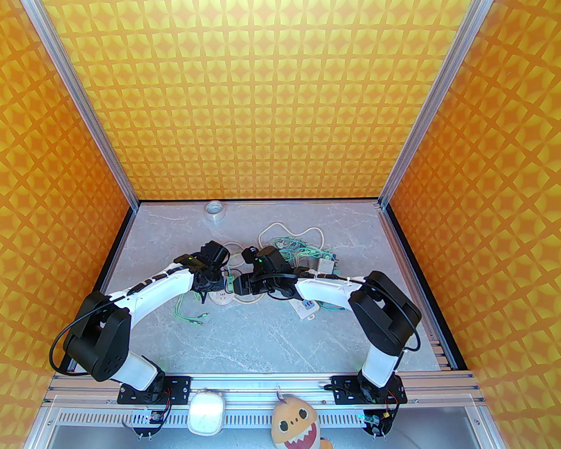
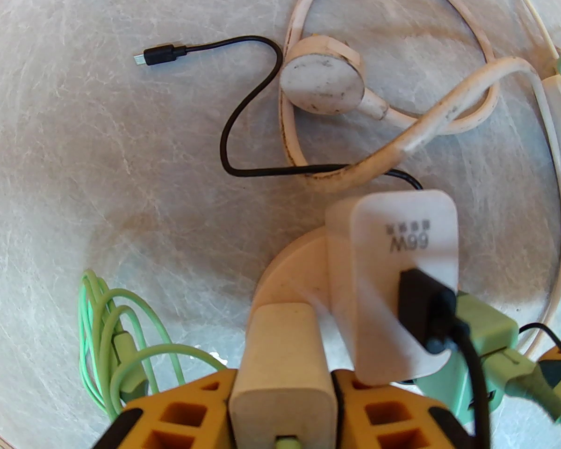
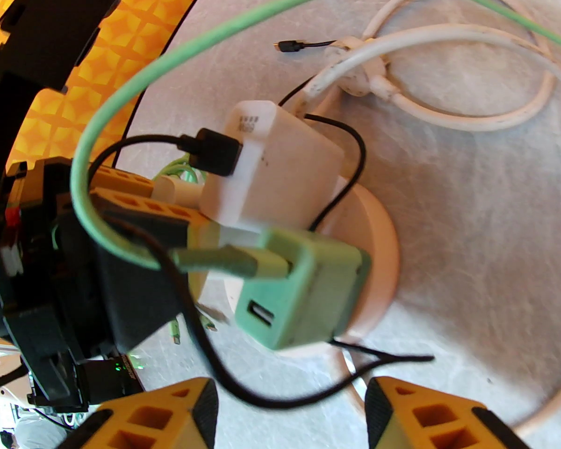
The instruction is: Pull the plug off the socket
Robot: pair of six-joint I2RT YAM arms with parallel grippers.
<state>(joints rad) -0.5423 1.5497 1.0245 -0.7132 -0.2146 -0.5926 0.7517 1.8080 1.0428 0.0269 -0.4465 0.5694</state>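
Now, my left fingers (image 2: pixel 205 391): pressed in from both sides on the cream plug (image 2: pixel 280 344), pinching its body.
Cream plug: stands upright in the round white socket (image 2: pixel 292 269), at the socket edge nearest my left wrist camera.
Socket: lies flat on the tabletop (image 2: pixel 98 133), between my two wrists in the top view, with three plug bodies on it.
White charger (image 2: pixel 392 250): stands in the socket just beside the cream plug. It is marked 66W, and a black cable (image 2: pixel 243 110) is plugged into its top.
Green charger (image 3: pixel 304 293): sits at the socket's edge against the white charger. A green cable (image 3: pixel 168 63) comes out of one port, and a second port faces my right wrist camera.
My right fingers (image 3: pixel 177 405): spread apart, just short of the green charger, with a loop of the black cable crossing the gap between them.
Black cable: curls over the tabletop to a loose connector end (image 2: pixel 156 56) lying well apart from the socket.
White cord (image 2: pixel 449 105): loops on the tabletop beyond the socket, with a round white plug (image 2: pixel 320 80) lying among the loops.
Far tabletop: a roll of tape (image 1: pixel 214 210) near the back wall and a tangle of green cables (image 1: pixel 299 250) beyond my right wrist.
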